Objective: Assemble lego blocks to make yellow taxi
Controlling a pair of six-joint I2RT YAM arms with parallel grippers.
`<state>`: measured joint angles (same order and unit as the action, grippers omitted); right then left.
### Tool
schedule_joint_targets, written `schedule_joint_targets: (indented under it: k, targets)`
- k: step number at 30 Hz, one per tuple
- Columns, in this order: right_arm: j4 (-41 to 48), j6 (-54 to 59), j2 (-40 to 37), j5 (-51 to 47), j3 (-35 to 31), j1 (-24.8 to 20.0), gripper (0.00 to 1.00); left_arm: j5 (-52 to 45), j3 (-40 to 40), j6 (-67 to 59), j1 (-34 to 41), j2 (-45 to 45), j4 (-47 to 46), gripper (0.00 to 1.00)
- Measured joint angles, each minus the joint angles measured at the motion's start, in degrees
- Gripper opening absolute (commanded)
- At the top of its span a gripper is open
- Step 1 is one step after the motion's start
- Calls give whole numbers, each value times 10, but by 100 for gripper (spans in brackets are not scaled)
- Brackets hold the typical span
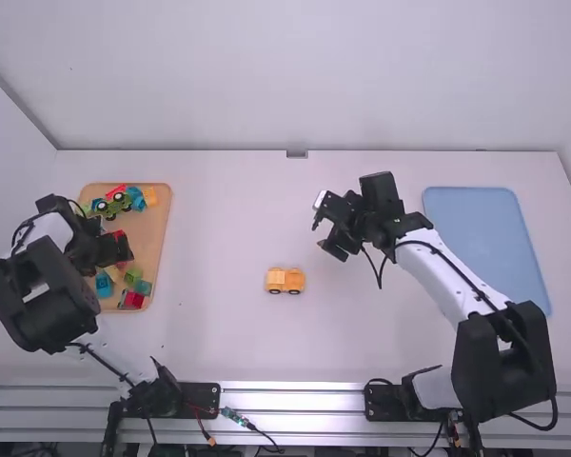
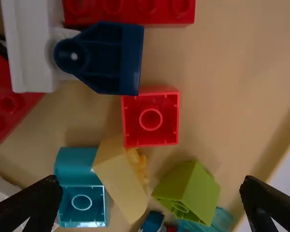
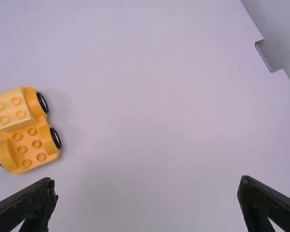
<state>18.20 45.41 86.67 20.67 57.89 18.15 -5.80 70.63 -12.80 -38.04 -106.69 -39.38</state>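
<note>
Yellow taxi [image 1: 285, 280] sits mid-table, slightly near. We mark a blue mat [image 1: 485, 248] right, tan tray [image 1: 153, 243] left. We see left gripper [image 1: 122, 249] spread above the tray, right gripper [image 1: 323, 227] spread, far-right of the taxi. Red block [image 2: 151, 119] lies in the tray.

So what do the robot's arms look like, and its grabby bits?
They look alike! The left arm and right arm have white links with big, chunky black joints, a bit like blocks. Thin black cables loop along them. The jaws are black too, and narrow toward their tips.
</note>
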Motion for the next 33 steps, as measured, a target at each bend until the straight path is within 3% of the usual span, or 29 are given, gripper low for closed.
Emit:
schedule_joint_targets:
  k: [12,25,28,30,33]
  targets:
    - [0,-1,0,0,0,0,99,7,-43,116,-4,5,54,99]
    - [0,0,0,2,0,0,99,-13,-14,173,-15,5,-17,99]
    - [0,0,0,2,0,0,99,9,17,200,-14,5,-49,92]
    - [0,0,0,2,0,0,99,19,26,213,-9,5,-47,82]
    - [0,-1,0,2,0,0,99,26,23,223,3,5,-40,77]
